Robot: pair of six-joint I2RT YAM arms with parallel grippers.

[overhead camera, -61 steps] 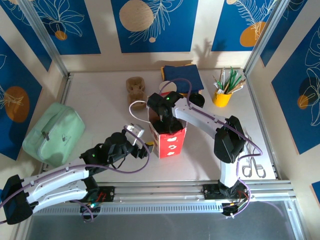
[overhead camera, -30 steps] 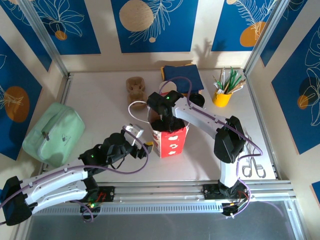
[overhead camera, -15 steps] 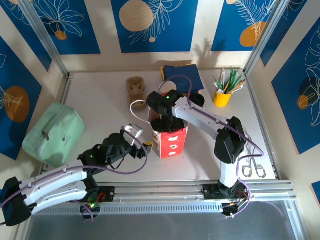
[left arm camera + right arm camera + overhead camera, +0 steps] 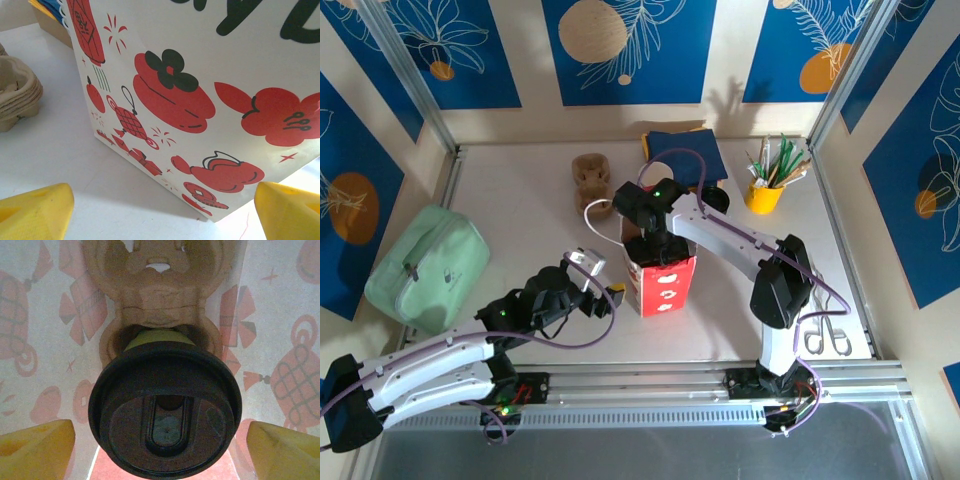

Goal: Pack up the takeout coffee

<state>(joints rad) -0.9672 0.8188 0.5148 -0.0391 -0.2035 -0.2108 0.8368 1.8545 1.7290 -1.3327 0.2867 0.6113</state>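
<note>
The takeout coffee, lime-green sided with a round black lid, stands in a brown cardboard carrier at the bottom of the red-and-white paper bag. My right gripper reaches down into the bag's mouth. It is open, with a yellow fingertip on each side of the lid and a narrow gap at both. My left gripper is open above the table at the bag's left side, its fingertips pointing toward the bag without touching. In the top view it sits at the bag's left.
A spare cardboard carrier lies behind the bag. Blue napkins and a yellow cup of utensils are at the back right. A mint-green pouch lies at the left edge, and scissors at the right front.
The right wrist has shifted slightly back and left over the bag, with the cup still standing below it. The left arm has barely moved.
</note>
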